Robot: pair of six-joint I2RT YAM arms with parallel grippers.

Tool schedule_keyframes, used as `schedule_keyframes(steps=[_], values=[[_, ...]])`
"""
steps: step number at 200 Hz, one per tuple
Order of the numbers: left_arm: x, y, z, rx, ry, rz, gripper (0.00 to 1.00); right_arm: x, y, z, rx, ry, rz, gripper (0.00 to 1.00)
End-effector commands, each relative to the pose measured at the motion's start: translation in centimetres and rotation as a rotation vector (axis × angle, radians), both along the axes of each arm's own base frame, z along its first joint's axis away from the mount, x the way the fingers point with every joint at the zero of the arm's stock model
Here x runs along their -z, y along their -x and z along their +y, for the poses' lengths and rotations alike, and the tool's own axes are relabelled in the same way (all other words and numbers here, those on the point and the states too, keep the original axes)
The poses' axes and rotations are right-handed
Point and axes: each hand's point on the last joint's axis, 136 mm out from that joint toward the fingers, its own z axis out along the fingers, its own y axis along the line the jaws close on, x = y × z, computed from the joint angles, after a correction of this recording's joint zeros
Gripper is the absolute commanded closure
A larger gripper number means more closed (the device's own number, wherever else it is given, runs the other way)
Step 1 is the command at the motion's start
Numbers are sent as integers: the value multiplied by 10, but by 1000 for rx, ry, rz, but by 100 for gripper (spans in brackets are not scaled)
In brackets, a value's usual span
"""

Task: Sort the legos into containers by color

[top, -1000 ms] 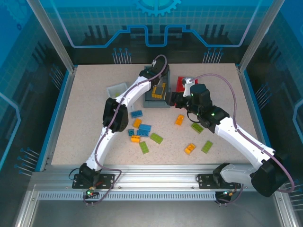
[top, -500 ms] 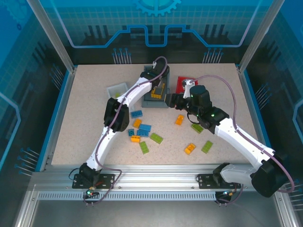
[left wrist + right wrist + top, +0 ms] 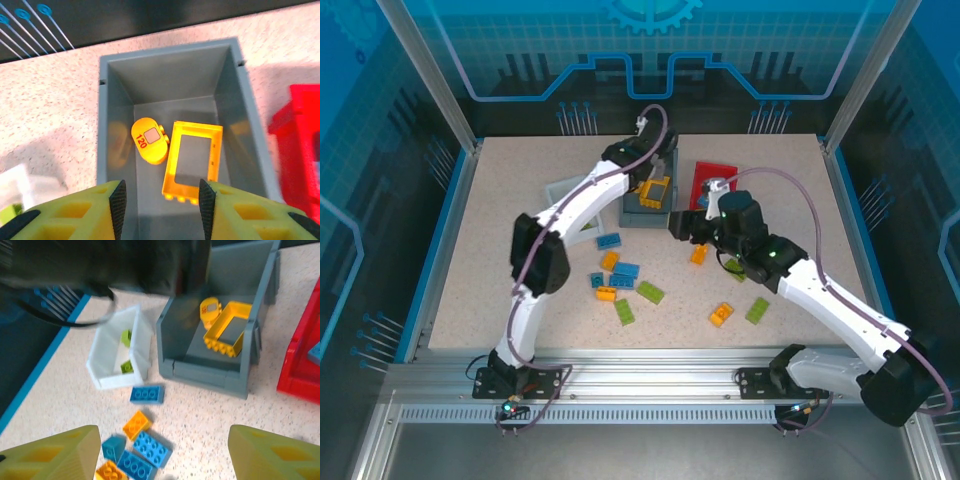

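Though partly crowded together, found loose bricks spread over the near half of the table (image 3: 490, 270). Nearest the bases on the right: a green brick (image 3: 757, 310) just beside an orange brick (image 3: 721, 314). Further left: a mixed cluster (image 3: 625, 273) of blue, orange and green pieces, several touching, so no firm count is given. Noted another green piece (image 3: 735, 268) half hidden under the right forearm, outline unclear, and a lone orange piece (image 3: 699, 254) near it.

Beyond these, found the right gripper (image 3: 678, 224) hanging over the table, just short of the grey bin (image 3: 645, 215). Confirmed from its wrist view: right gripper (image 3: 164, 440) with fingers (image 3: 65, 450) spread wide, cut off by the lower corners, nothing between them. Below them: blue and orange bricks, the lowest cropped and blurred.

At the far side, recorded three bins in a row: white bin (image 3: 563, 188), grey bin, red bin (image 3: 712, 172). White bin partly covered by the left arm from above. Seen in the right wrist view to hold lime green pieces (image 3: 126, 337). Red bin cropped at that view's right edge, with a sliver of blue (image 3: 315, 352) inside, shape not determinable.

Found the left gripper (image 3: 650, 185) above the grey bin. In its own view, left gripper (image 3: 160, 210) with jaws parted and empty, finger bodies cropped below. On the bin floor: a yellow frame (image 3: 194, 162) lying flat, and an orange rounded piece (image 3: 149, 140) marked 120 just beside it; contact not certain.
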Motion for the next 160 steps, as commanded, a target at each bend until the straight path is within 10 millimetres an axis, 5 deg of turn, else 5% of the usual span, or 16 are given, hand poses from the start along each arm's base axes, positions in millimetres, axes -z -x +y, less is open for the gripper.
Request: schedule_keyframes(steps=[1, 19, 75, 101, 160], values=[[-37, 45, 18, -60, 157, -15, 54, 28, 22, 0, -26, 109, 43, 32], [-35, 88, 35, -67, 237, 32, 54, 37, 36, 6, -48, 150, 48, 32], [19, 200, 88, -161, 361, 203, 53, 83, 57, 30, -134, 329, 162, 32], [31, 231, 111, -222, 420, 192, 53, 113, 57, 62, -252, 426, 227, 30], [19, 271, 171, -348, 404, 37, 51, 140, 7, 136, -224, 436, 301, 17]])
